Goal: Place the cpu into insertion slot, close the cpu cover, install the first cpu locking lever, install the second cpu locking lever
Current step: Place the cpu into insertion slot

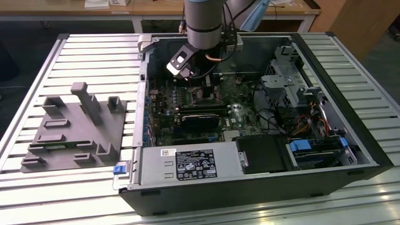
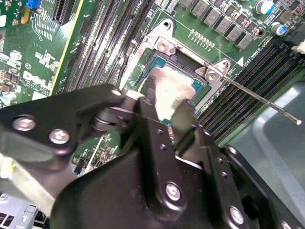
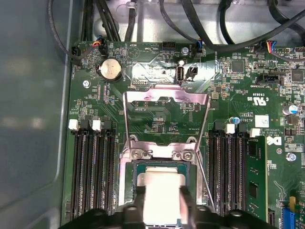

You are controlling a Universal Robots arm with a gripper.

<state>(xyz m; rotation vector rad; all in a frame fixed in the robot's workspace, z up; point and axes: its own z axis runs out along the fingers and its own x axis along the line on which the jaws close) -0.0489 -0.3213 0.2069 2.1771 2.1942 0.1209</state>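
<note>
First wrist view: fingers (image 3: 139,206) partly open over cpu (image 3: 163,191) in slot (image 3: 138,171), cover (image 3: 164,94) raised open. Step: cpu placement; calls for level, square seating. Exterior view: arm (image 1: 203,28) at 12 o'clock of case (image 1: 250,197).

In the first wrist view the tool (image 3: 164,193) is partly open over two sides of the cpu (image 3: 162,177). Its black fingers (image 3: 141,205) cover those two edges. The part of the cpu under the tool runs off the picture's edge. I cannot tell if the cpu sits all the way down in the insertion slot (image 3: 137,172) around it. A thin metal rod (image 3: 206,183) just beside the cpu slips behind the tool. In the second wrist view the tool's big black body hides one side of the cpu (image 2: 178,86) and the slot rim there.
</note>
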